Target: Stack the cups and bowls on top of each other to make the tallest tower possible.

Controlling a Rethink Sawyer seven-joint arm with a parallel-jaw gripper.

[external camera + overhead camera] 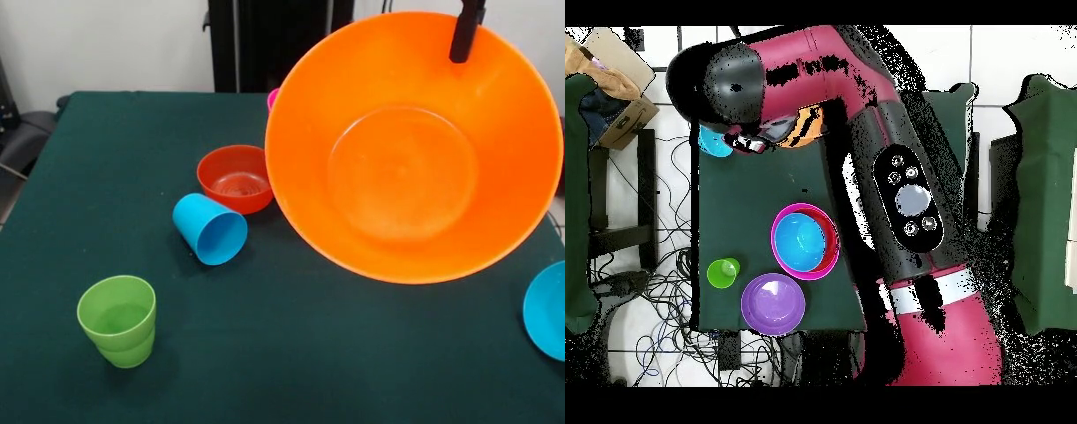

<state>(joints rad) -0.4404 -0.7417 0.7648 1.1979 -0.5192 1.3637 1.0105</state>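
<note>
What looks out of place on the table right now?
Two things. The sky blue cup lies tipped on its side beside the small red-orange bowl, mouth toward the camera, while the green cup stands upright. The large orange bowl hangs tilted steeply, its inside facing the camera, held up at its rim by the pincer.

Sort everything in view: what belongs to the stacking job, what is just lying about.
Job: large orange bowl, small red-orange bowl, sky blue cup, green cup, second green cup, light blue bowl, pink bowl, blue bowl inside it, purple bowl.
Lying about: cardboard box, floor cables.
</note>
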